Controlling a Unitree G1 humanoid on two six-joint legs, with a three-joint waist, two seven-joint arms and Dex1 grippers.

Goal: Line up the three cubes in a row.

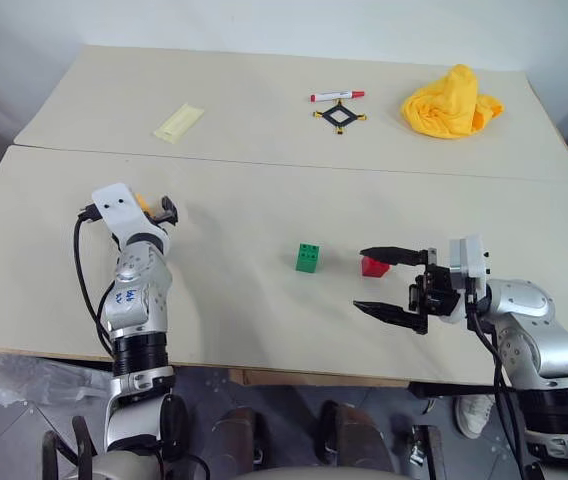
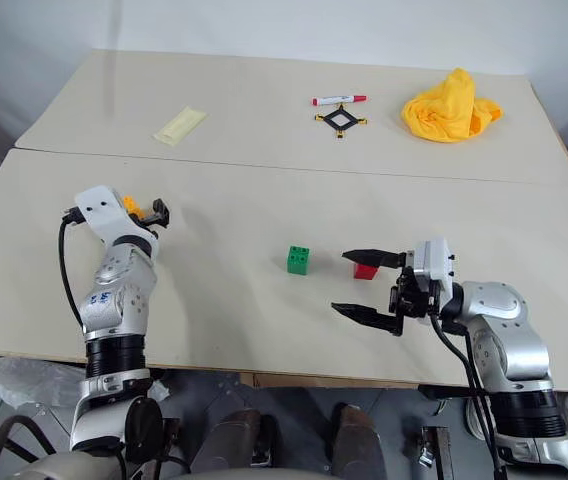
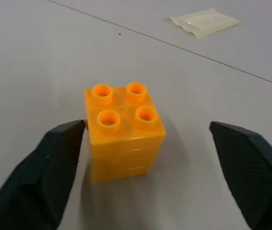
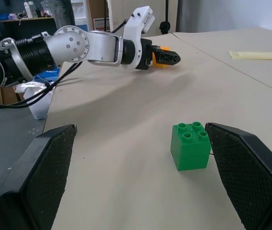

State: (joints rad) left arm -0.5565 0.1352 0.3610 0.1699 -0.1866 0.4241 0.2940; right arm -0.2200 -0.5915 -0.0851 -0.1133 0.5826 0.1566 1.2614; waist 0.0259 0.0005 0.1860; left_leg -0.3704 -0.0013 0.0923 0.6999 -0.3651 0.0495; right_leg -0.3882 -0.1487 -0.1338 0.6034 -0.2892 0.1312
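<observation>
Two-armed robot at a cream tabletop [image 1: 264, 320], with three studded toy bricks to be set in a row.

The left hand [image 3: 145, 158] lies level just above the surface, its two black fingers [image 3: 54, 167] spread wide to either side of the orange brick [image 3: 124, 129]. One finger stands at, or very nearly at, the brick's side; the other is well clear, so nothing is gripped yet. The brick sits upright, studs up, between the fingers. That is a sensible placing for a side pinch, since the flat walls give the pads a square seat.

The right hand [image 1: 396, 283] hangs level and fully open, holding nothing. The red brick [image 1: 373, 266] lies just beyond its upper finger. The green brick [image 4: 190, 145] stands a little farther along the line the fingers point. Green and red are near one another, and the orange one is well apart from both.

Judgement: the orange brick is the outlier and needs carrying toward the other two. The open right hand appears to be waiting beside that pair.

Beyond both hands lie a red marker [image 1: 337, 96], a yellow cloth [image 1: 450, 103], a black square frame [image 1: 339, 116] and a pale packet [image 1: 179, 121].
</observation>
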